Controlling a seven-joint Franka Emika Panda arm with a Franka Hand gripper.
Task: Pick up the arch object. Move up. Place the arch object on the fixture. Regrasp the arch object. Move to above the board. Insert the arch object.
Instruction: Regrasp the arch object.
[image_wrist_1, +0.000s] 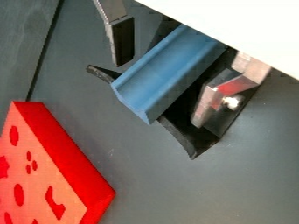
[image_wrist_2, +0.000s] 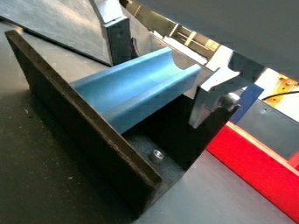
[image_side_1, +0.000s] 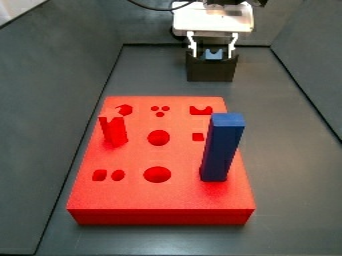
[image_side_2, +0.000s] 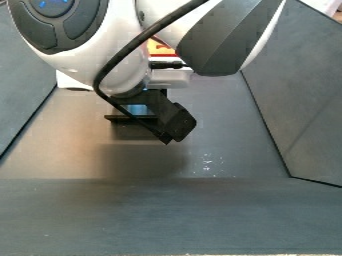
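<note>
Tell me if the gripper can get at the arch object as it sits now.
Probably yes: the gripper is already down at the fixture, its fingers straddling the arch object lying there, with nothing between them.

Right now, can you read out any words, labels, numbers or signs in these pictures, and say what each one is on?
None can be read: no text shows on the board, the fixture, the arch object or the gripper at the fixture.
</note>
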